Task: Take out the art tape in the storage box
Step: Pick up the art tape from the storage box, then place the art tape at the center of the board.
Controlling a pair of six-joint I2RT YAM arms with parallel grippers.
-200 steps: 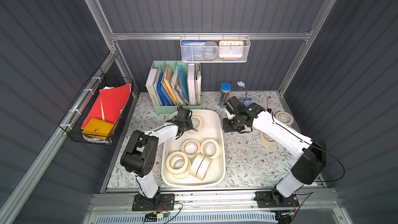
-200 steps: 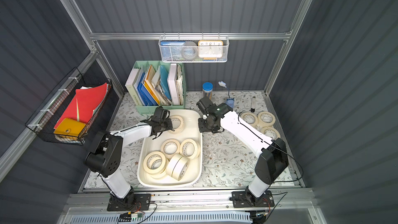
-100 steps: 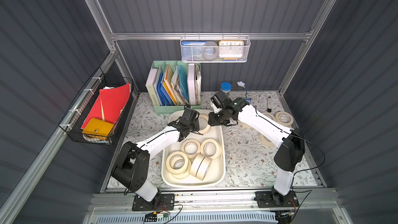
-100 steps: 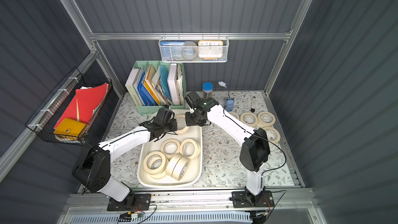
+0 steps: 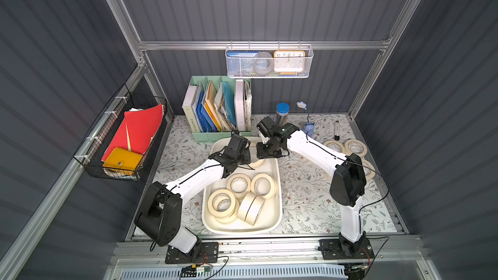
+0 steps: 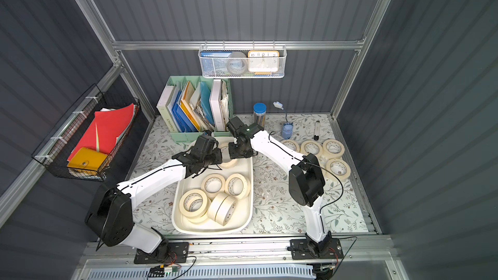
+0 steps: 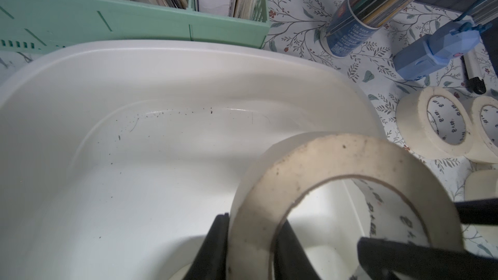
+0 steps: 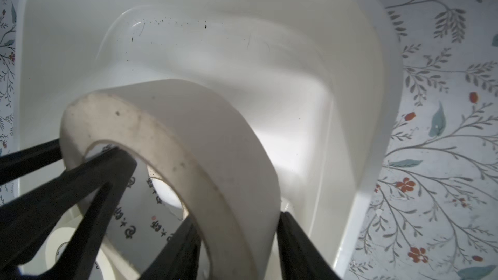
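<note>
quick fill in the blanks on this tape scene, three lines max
1. The left gripper is shut on a tape roll, one finger inside its ring, one ___.
2. The rolls already out of the storage box lie beside the ___ arm.
3. The clock sits in the white mesh ___.
Missing: outside; right; basket

I see the storage box (image 7: 161, 76) as smooth, glossy cream plastic; the art tape (image 7: 336, 157) just over it is matt paper, its edge dirt-speckled.

Grn file holder (image 5: 213, 138), mesh bskt (image 5: 239, 70).
</note>
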